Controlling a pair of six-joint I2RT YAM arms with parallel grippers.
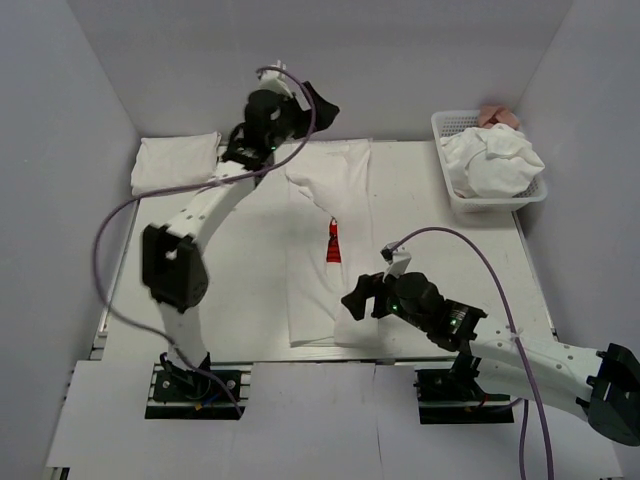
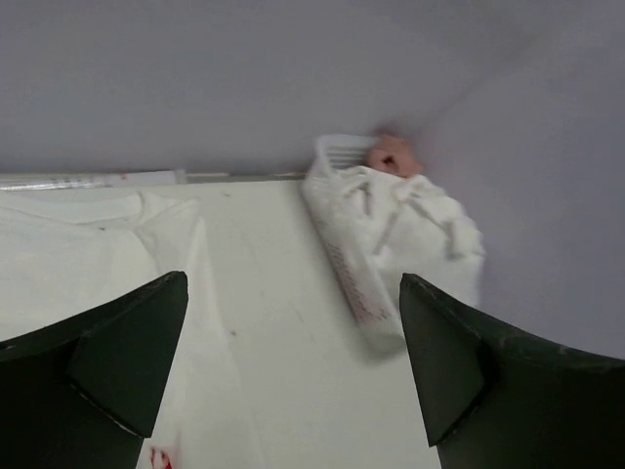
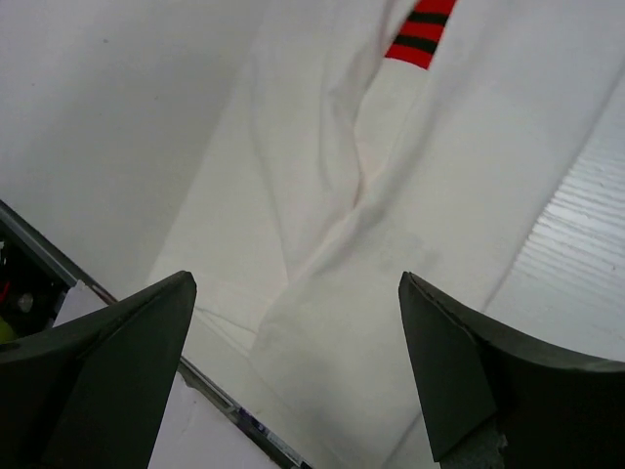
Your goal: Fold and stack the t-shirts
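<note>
White cotton, the lengthwise-folded t-shirt with the red print (image 1: pixel 325 275) lies on the worktop (image 1: pixel 450 260), long axis running near edge to far, the left hand (image 1: pixel 315 103) spread wide and empty above its far end, the right hand (image 1: pixel 363 295), equally agape, at its near hem.

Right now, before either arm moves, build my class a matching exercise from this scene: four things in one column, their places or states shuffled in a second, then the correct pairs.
Column one
1. folded t-shirt
2. t-shirt with red print
3. white basket
4. right gripper

Column two
A. far right corner, heaped with crumpled shirts
B. open, over the near end of the middle shirt
C. far left corner, a flat rectangle
D. in the middle, laid out as a long strip

Pairs: 1-C, 2-D, 3-A, 4-B
</note>
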